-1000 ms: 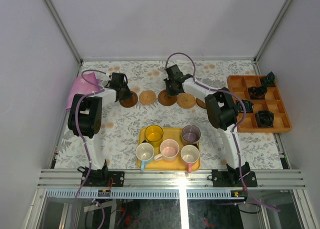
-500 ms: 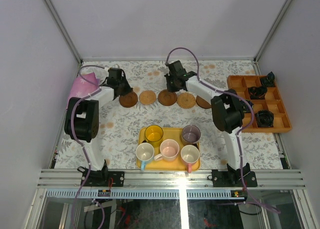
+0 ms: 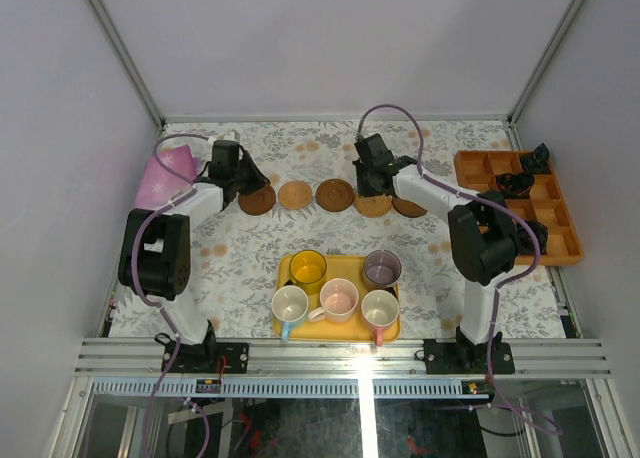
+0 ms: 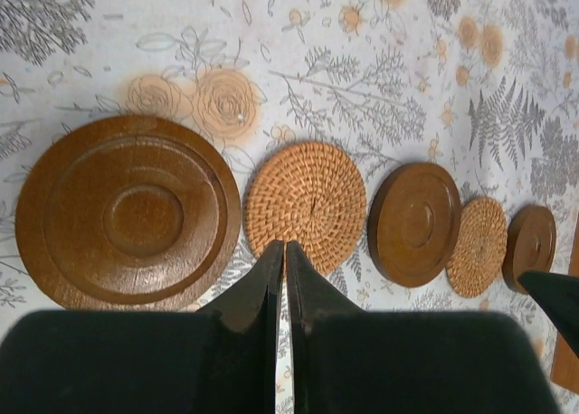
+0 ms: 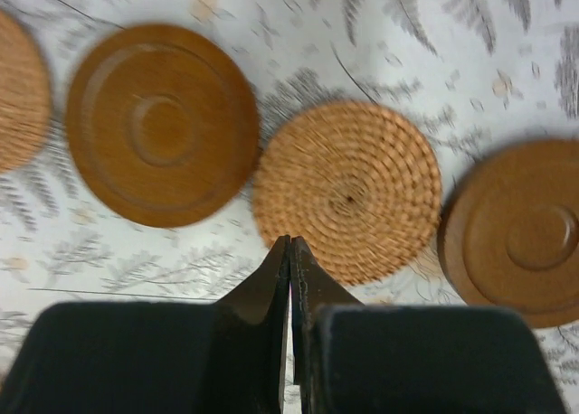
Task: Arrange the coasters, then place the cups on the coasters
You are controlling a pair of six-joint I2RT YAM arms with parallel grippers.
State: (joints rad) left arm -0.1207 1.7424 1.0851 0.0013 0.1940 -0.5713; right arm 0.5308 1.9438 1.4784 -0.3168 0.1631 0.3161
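Across the bench [image 3: 240, 258] five coasters [image 3: 335, 194] lie in a row; left tool [image 4: 284, 245] and right tool [image 5: 289, 240] hang above them, both closed, holding nothing.

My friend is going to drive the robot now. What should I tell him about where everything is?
Left gripper: shut, empty, tips between the two leftmost coasters.
Right gripper: shut, empty, at the edge of a woven coaster.
Coasters: all five lie in a row beyond the yellow tray; arranging looks about done.
Cups: all five on the tray, none on a coaster.
Left: move each cup onto a coaster.
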